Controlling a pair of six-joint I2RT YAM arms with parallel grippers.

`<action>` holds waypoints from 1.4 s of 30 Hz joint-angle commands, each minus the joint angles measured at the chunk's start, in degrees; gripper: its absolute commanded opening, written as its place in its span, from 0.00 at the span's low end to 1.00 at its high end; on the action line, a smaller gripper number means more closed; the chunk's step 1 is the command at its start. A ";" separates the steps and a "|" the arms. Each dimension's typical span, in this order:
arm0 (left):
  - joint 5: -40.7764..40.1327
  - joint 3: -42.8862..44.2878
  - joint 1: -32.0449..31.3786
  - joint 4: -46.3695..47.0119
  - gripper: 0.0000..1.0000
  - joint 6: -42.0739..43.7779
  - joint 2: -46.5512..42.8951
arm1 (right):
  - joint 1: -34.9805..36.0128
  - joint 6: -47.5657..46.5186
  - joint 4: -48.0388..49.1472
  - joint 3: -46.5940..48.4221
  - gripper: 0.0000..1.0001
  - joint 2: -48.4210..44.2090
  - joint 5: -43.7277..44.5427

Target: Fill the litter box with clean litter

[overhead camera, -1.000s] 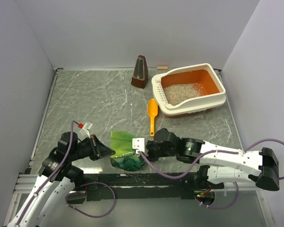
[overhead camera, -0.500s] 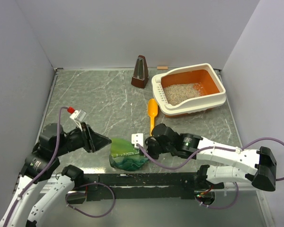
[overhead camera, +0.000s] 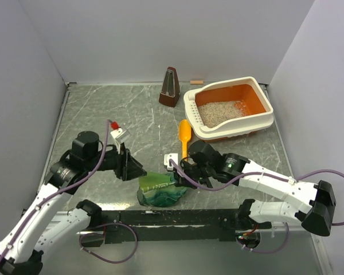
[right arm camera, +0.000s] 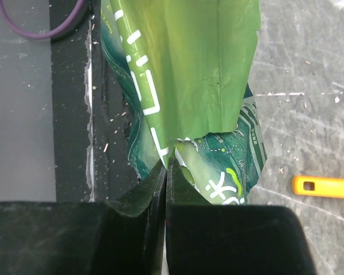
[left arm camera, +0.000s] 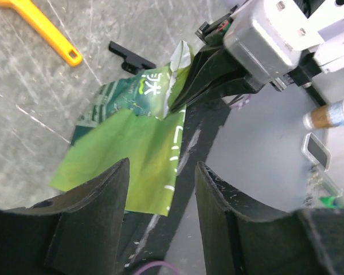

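Note:
The litter box (overhead camera: pixel 258 123) stands at the back right, cream outside and orange inside, with pale clean litter (overhead camera: pixel 219 110) on its floor. A crinkly green bag (overhead camera: pixel 159 189) (left arm camera: pixel 132 137) (right arm camera: pixel 200 69) lies near the table's front edge. My right gripper (overhead camera: pixel 176 175) (right arm camera: pixel 166 163) is shut on the bag's right edge, and the left wrist view shows that pinch too. My left gripper (overhead camera: pixel 136 171) (left arm camera: pixel 160 195) hovers just left of the bag, open, with nothing between its fingers (left arm camera: pixel 92 217).
An orange scoop (overhead camera: pixel 184 136) (left arm camera: pixel 43 26) lies between the bag and the box, its handle (right arm camera: pixel 324 186) toward the front. A brown metronome-shaped object (overhead camera: pixel 170 87) stands at the back. A black rail (overhead camera: pixel 178 216) runs along the near edge. Walls close three sides.
My left gripper opened and rose, staying just left of the bag. My right gripper shut on the bag's right edge, and the bag shifted a little rightward.

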 commanded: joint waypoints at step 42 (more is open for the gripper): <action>-22.54 -10.21 -29.69 20.76 0.20 22.81 16.41 | -9.74 6.25 1.16 -0.14 0.00 -0.89 -5.66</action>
